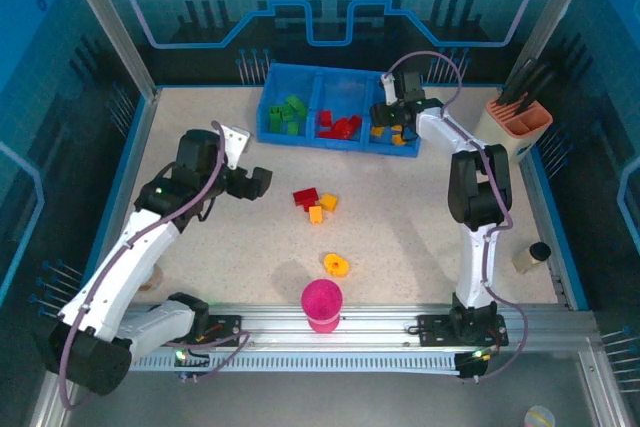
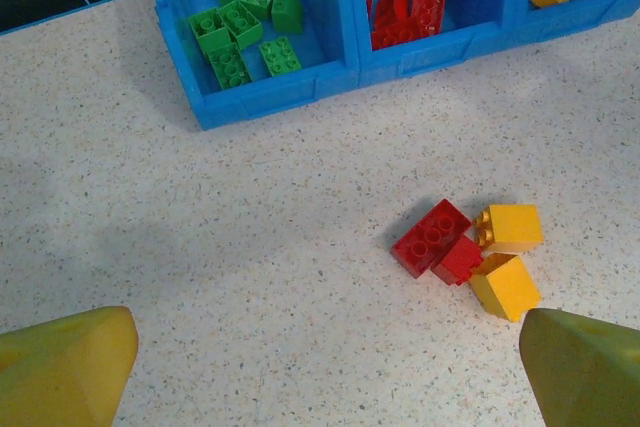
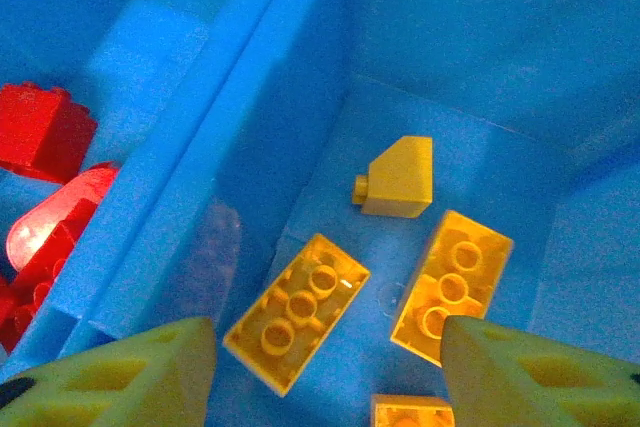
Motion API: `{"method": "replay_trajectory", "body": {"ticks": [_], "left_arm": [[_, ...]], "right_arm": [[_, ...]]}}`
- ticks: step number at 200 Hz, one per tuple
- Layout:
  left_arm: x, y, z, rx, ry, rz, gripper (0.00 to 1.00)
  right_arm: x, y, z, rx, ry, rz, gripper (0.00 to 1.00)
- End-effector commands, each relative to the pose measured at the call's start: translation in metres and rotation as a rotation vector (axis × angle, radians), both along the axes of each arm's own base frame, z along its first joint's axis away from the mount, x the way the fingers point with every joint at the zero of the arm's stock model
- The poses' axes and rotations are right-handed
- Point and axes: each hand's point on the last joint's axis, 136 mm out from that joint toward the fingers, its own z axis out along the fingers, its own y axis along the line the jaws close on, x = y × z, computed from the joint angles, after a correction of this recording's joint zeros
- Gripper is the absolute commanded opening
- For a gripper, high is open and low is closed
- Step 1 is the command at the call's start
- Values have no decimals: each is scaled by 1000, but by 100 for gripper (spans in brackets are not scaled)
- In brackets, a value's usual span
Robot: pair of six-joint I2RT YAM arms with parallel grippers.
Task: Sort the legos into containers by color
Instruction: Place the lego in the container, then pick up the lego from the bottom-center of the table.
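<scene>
Speckled white bench point(image 1: 420, 237) carries, at its far edge, a blue tray point(image 1: 268, 119) whose three containers point(image 1: 340, 143) hold green legos point(image 2: 240, 32) on the left, red legos point(image 2: 405, 12) in the middle and yellow legos point(image 3: 300, 312) on the right. Two red bricks point(image 2: 432, 239) and two yellow bricks point(image 2: 508, 229) lie touching in a cluster mid-bench, with a round yellow piece point(image 1: 337, 265) nearer the arms and a magenta cup point(image 1: 322, 305) nearer still. The left end effector point(image 2: 320, 377) hangs spread wide and empty above bare bench beside the cluster, while the right end effector point(image 3: 325, 377) is spread wide, holding nothing, over the yellow compartment.
</scene>
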Motion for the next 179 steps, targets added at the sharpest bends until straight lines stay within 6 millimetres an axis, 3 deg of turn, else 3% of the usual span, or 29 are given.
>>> {"method": "replay_trajectory", "body": {"ticks": [1,27,47,77,111,134,179], "left_arm": [[5,4,13,1,-14,18,99],[10,3,14,20,-16,13,99],[19,5,11,57,-19,11,99],[33,18,5,160,-12,55,99],[39,19,-2,191,-2,54,99],[43,17,-8,199,18,45,99],[47,17,-8,213,45,43,99]], "right_arm": [[-10,4,46,21,-79,37,64],[-56,17,74,32,-86,82,68],[-109,47,73,41,-47,171,70],[-208,110,36,39,90,404,75],[-294,146,-4,19,243,596,80],[-330,159,-20,-28,287,680,83],[-359,165,-54,-84,375,723,84]]}}
